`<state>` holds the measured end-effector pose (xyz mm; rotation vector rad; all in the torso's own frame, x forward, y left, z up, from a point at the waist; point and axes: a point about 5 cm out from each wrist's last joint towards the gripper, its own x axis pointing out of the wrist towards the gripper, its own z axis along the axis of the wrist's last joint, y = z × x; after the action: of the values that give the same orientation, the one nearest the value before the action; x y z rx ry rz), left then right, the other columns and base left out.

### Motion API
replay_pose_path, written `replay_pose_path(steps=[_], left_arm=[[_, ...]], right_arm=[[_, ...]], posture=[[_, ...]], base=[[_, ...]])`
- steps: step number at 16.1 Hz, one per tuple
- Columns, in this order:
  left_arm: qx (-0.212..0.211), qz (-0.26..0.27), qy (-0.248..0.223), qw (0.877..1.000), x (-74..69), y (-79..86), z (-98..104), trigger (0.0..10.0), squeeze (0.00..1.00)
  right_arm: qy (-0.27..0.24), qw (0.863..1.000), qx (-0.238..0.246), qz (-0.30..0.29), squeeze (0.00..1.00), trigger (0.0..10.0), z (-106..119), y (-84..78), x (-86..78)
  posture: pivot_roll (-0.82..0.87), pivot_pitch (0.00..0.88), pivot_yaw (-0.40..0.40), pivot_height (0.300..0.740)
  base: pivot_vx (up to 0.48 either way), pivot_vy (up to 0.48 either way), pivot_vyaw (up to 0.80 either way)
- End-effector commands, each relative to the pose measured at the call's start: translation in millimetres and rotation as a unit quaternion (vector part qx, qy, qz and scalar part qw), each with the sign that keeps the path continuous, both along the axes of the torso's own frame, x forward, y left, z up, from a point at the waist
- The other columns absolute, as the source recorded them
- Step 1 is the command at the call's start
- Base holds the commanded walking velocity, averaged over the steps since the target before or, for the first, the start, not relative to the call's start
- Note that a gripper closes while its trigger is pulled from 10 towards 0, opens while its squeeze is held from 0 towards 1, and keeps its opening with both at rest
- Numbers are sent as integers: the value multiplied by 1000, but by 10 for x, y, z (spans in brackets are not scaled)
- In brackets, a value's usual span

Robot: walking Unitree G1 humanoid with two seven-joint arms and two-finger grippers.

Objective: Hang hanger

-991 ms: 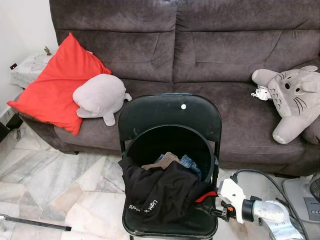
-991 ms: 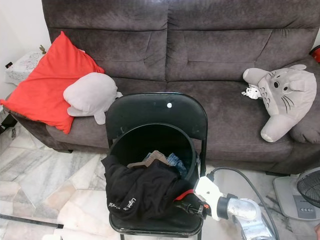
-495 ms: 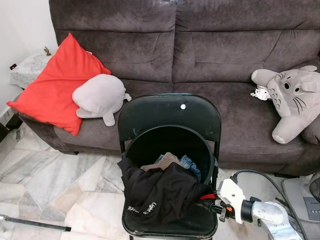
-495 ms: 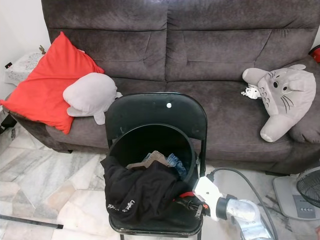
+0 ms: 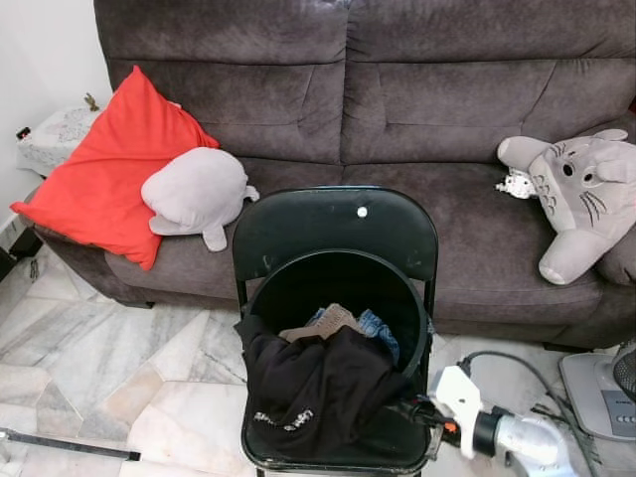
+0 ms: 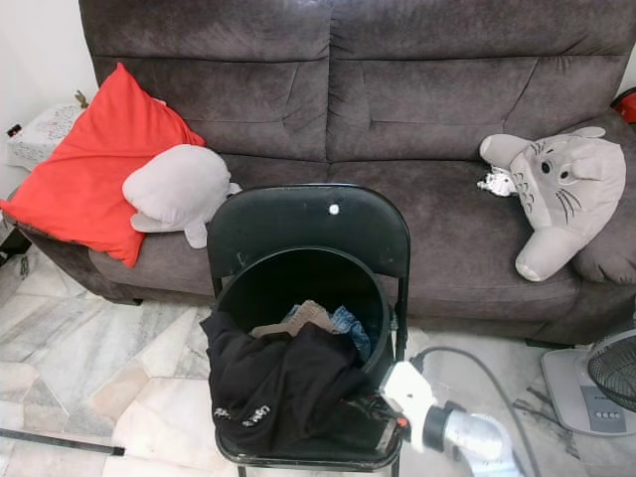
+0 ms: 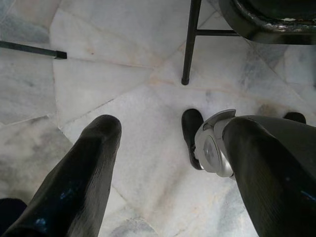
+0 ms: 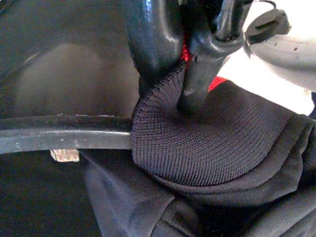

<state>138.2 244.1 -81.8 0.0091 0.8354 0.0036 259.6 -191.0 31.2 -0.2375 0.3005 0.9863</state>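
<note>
Left eye view: right end effector [image 5: 415, 409] at chair [image 5: 338, 224] seat, by black garment [image 5: 313, 383] draped over bucket [image 5: 412, 313]. Right wrist view: fingers [image 8: 150, 34] pinch garment's ribbed hem. Left wrist view: left end effector [image 7: 168, 163] wide, over floor [image 7: 123, 74]. Hanger: can't tell.

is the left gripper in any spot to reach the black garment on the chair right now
Probably not: the left gripper hangs low, pointing at the marble floor beside the chair leg, while the black garment lies up on the seat, pinched by the right gripper.

black garment [image 5: 316, 390] — chokes bin [image 5: 298, 288], chair [image 5: 333, 224] behind
</note>
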Motion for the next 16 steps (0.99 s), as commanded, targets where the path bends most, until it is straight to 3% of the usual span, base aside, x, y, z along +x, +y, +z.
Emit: replay_pose_path(steps=[1,3,5,8,11,16], left_arm=[[5,-6,11,1000,-76,18,-21,10000,0],[4,-10,9,1000,-34,-43,-26,10000,0],[3,-12,7,1000,13,-104,-30,10000,0],[4,-10,12,1000,-36,-19,-23,10000,0],[6,-9,10,1000,-37,8,-14,10000,0],[8,-14,-9,1000,16,-28,8,10000,0]], right_arm=[[-15,1000,21,8,0,0,47,96,-1],[-23,999,40,9,0,0,66,174,-65],[-40,995,89,-22,0,0,145,268,-120],[-56,984,142,-90,0,0,219,364,-173],[-43,950,244,-188,0,0,343,479,-261],[2,931,257,-258,0,0,268,569,-406]], posture=[[-53,135,121,721],[-54,136,118,721],[-54,134,117,721],[-63,130,114,721],[-71,122,115,721],[-69,105,113,721]], base=[[0,0,0],[0,0,0],[0,0,0],[0,0,0],[0,0,0],[0,0,0]])
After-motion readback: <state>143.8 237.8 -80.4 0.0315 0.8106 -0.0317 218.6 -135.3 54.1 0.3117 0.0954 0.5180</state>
